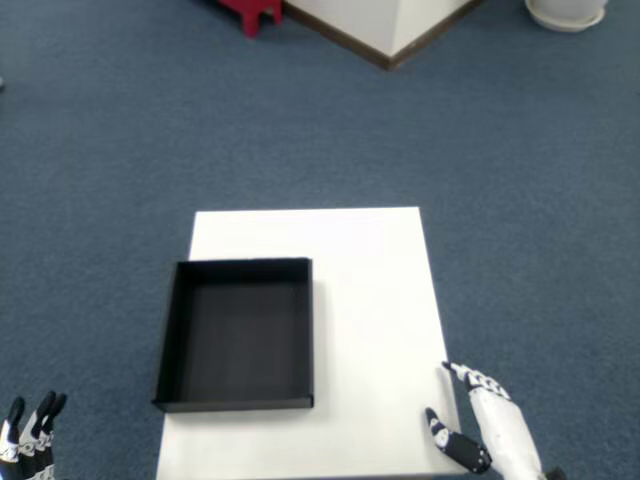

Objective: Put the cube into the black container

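Observation:
The black container (238, 335) lies on the left half of the white table (370, 300), open at the top, with nothing visible inside it. No cube shows anywhere in the head view. My right hand (478, 428) hovers at the table's near right corner, thumb and fingers apart, holding nothing. It is well to the right of the container and apart from it. The fingertips of the other hand (28, 432) poke up at the bottom left, off the table.
Blue carpet surrounds the table on all sides. A red stool (252, 12) and a white wall corner with brown skirting (385, 30) stand far back. A white round base (566, 14) sits at the top right.

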Robot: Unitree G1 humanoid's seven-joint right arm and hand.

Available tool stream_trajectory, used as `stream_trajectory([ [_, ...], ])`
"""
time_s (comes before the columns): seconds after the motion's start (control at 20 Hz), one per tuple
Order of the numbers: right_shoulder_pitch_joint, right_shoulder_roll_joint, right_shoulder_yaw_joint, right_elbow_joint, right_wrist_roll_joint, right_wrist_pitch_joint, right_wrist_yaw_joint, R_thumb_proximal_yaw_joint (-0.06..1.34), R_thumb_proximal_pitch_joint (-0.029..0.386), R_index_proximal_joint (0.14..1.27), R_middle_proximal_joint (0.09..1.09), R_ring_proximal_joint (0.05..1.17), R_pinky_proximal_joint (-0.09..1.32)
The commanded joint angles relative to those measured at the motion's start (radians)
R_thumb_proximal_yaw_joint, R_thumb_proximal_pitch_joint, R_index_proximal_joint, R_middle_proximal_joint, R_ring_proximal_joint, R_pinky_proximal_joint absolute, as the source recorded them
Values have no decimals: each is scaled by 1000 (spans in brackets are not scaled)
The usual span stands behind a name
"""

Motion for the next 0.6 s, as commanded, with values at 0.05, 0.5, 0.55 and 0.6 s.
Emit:
stream_trajectory([
  [0.05, -20, -33, 4, -56, 9, -104, -83, 890, 153, 235, 168, 168, 47],
  [0.5, 61, -44, 33, -285, -36, -291, -230, 820, 146, 230, 170, 170, 59],
  [0.55, 67, -42, 34, -301, -39, -286, -232, 815, 146, 233, 171, 171, 61],
  [0.6, 72, -38, 35, -313, -40, -279, -232, 810, 146, 237, 172, 171, 64],
])
